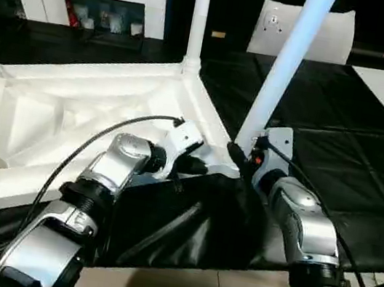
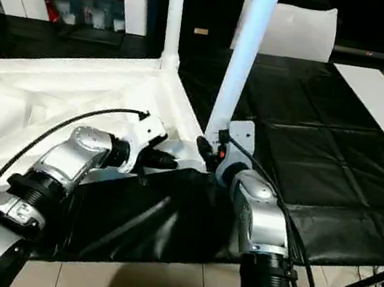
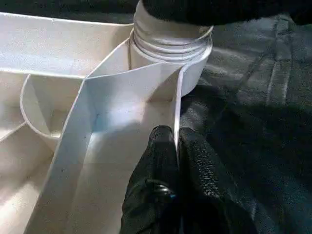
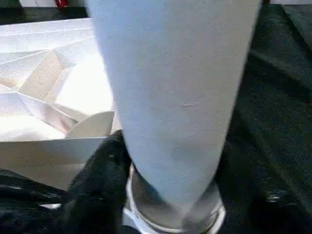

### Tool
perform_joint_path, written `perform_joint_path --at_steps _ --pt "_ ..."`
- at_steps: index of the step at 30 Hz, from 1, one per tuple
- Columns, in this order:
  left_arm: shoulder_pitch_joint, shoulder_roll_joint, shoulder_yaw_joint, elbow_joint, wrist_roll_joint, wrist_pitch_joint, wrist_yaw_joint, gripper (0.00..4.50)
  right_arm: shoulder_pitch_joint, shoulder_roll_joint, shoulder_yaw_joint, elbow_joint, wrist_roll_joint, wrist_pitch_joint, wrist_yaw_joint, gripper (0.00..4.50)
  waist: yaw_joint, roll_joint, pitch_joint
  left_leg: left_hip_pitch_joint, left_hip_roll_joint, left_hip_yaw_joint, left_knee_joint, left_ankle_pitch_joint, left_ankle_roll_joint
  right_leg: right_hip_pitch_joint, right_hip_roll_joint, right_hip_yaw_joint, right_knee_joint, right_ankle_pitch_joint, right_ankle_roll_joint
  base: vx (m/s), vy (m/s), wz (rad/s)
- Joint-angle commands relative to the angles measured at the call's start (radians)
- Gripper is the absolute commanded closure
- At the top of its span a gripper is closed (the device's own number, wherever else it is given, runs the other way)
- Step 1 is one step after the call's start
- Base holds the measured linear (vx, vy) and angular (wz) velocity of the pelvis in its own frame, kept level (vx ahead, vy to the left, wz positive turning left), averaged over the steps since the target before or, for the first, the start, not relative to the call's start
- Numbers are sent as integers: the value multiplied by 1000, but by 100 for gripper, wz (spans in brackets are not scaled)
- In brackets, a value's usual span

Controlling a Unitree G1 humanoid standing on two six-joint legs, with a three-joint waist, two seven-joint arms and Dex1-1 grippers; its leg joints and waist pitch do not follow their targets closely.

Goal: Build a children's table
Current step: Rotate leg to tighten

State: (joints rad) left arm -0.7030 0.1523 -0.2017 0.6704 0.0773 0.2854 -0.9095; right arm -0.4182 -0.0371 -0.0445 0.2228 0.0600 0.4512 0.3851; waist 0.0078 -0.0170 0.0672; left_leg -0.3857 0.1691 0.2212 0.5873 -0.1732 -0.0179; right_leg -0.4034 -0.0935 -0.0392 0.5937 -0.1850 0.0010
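We are working at the near corner of the white plastic children's table top (image 1: 72, 112), which is lying upside down with its ribbed underside facing up on the black-covered tabletop (image 1: 335, 167). Our left gripper (image 3: 176, 146) is pinching the thin white side wall of that top, its black fingers (image 3: 156, 161) nearly closed on the plastic, just short of the round corner socket (image 3: 195, 73). Our right gripper (image 1: 241, 157) is sitting at the foot of a long white tapered tubular leg (image 1: 286, 63) that is leaning away from upright where it is entering that socket; one black finger (image 4: 97, 180) is pressing against the leg's base, and the jaws are standing fairly wide around it, though we cannot tell how firmly they are holding it.

We are judging that the lean is the main risk: if we are pushing down or twisting while the leg is tilted, its ribbed end may be binding or cross-seating instead of going home. The tall leg may also be tipping out if our right gripper is loosening. The thin wall may be flexing or slipping from our left gripper, letting the top slide on the dark cloth. A second white leg (image 1: 200, 12) is already standing upright at the far corner
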Motion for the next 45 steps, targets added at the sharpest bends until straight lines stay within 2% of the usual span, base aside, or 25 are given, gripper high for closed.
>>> perform_joint_path --at_steps 1,6,7,8,9,10,12,14,15,16,18,19,24,27,29,31,33,35,40,41,43,45 --pt "-9 -53 -3 -62 -49 -59 12 450 27 76 147 -28 66 14 127 144 6 -11 -60 23 60 -40 -77 -254 26 28 -59 40 -80 -279 -183 0 0 0" --pt "46 13 -8 -114 -67 -91 -91 450 64 -21 116 -75 99 -12 222 103 11 -13 -62 19 60 -37 -72 -197 58 37 -60 38 -75 -229 -198 0 0 0" --pt "60 35 -12 -125 -72 -110 -127 450 74 -63 114 -88 108 -19 272 95 12 -13 -61 20 61 -35 -71 -187 68 37 -58 38 -73 -210 -201 0 0 0" --pt "61 37 -13 -126 -73 -111 -130 450 75 -66 114 -89 108 -19 276 87 13 -13 -61 20 61 -35 -71 -185 72 37 -58 38 -72 -206 -204 0 0 0" --pt "73 56 -17 -137 -81 -122 -167 450 83 -111 115 -97 118 -34 341 77 12 -14 -61 17 61 -35 -71 -181 75 38 -58 37 -71 -206 -209 0 0 0" --pt "82 71 -20 -145 -89 -129 -199 450 85 -143 115 -101 127 -42 390 67 15 -13 -61 21 62 -34 -70 -182 75 38 -58 37 -72 -209 -212 0 0 0" --pt "86 77 -22 -149 -92 -131 -212 450 87 -156 115 -103 131 -44 409 59 16 -12 -59 20 63 -34 -71 -187 74 36 -56 37 -71 -217 -216 0 0 0" --pt "94 122 -33 -137 -100 -176 -303 450 82 -236 107 -101 157 -66 538 34 18 -12 -59 23 64 -34 -72 -198 65 35 -56 36 -72 -237 -216 0 0 0" --pt "94 122 -33 -137 -100 -176 -303 450 82 -236 107 -101 157 -66 538 18 21 -12 -59 23 64 -36 -72 -205 65 38 -56 36 -72 -245 -215 0 0 0" --pt "93 135 -36 -132 -103 -183 -335 450 77 -259 106 -95 159 -73 571 18 24 -8 -59 27 66 -35 -72 -209 63 33 -57 37 -73 -238 -218 0 0 0" --pt "85 156 -40 -128 -120 -187 -407 450 66 -306 112 -82 168 -88 635 5 25 -12 -58 26 66 -34 -73 -207 62 33 -57 37 -71 -232 -225 0 0 0" --pt "75 164 -38 -118 -126 -195 -438 450 60 -329 117 -75 176 -94 675 5 30 -12 -59 31 67 -32 -71 -202 64 31 -58 38 -70 -225 -231 0 0 0" --pt "43 209 -72 -80 -110 -241 -548 450 40 -390 143 -42 206 -117 820 5 43 -11 -61 29 70 -29 -70 -184 63 34 -56 35 -60 -185 -246 0 0 0" --pt "33 225 -91 -67 -102 -266 -586 450 31 -404 154 -30 218 -122 870 5 50 -15 -60 28 70 -28 -68 -179 67 34 -58 34 -58 -170 -257 0 0 0" --pt "27 236 -103 -58 -94 -287 -615 450 23 -412 165 -19 224 -131 904 33 56 -17 -59 30 71 -27 -68 -181 63 33 -59 34 -58 -189 -256 0 0 0" --pt "22 239 -107 -50 -89 -301 -630 450 16 -420 176 -8 226 -140 928 33 58 -17 -58 30 73 -28 -69 -190 55 32 -60 35 -58 -201 -254 0 0 0" --pt "15 241 -110 -38 -85 -316 -641 450 9 -431 194 7 219 -154 955 64 61 -18 -58 31 74 -28 -69 -192 49 31 -61 35 -57 -204 -253 0 0 0" --pt "8 243 -112 -26 -81 -328 -646 450 -2 -433 206 24 210 -168 972 74 66 -17 -58 33 74 -28 -70 -197 40 30 -61 35 -57 -201 -256 0 0 0" --pt "-8 243 -119 2 -86 -351 -654 450 -26 -432 220 56 207 -185 1003 115 73 -21 -59 31 73 -28 -68 -191 39 32 -63 35 -55 -190 -259 0 0 0" --pt "-9 243 -120 4 -87 -354 -656 450 -30 -432 222 60 208 -186 1006 126 75 -25 -59 31 74 -28 -68 -191 39 32 -64 35 -54 -197 -257 0 0 0" --pt "-11 242 -120 8 -88 -358 -660 450 -37 -432 225 67 210 -191 1014 157 76 -22 -59 32 75 -28 -68 -186 40 32 -64 35 -53 -194 -257 0 0 0" --pt "-11 243 -120 10 -88 -360 -662 450 -39 -433 229 70 211 -195 1018 163 76 -23 -58 31 74 -28 -68 -188 38 32 -63 34 -53 -192 -259 0 0 0"
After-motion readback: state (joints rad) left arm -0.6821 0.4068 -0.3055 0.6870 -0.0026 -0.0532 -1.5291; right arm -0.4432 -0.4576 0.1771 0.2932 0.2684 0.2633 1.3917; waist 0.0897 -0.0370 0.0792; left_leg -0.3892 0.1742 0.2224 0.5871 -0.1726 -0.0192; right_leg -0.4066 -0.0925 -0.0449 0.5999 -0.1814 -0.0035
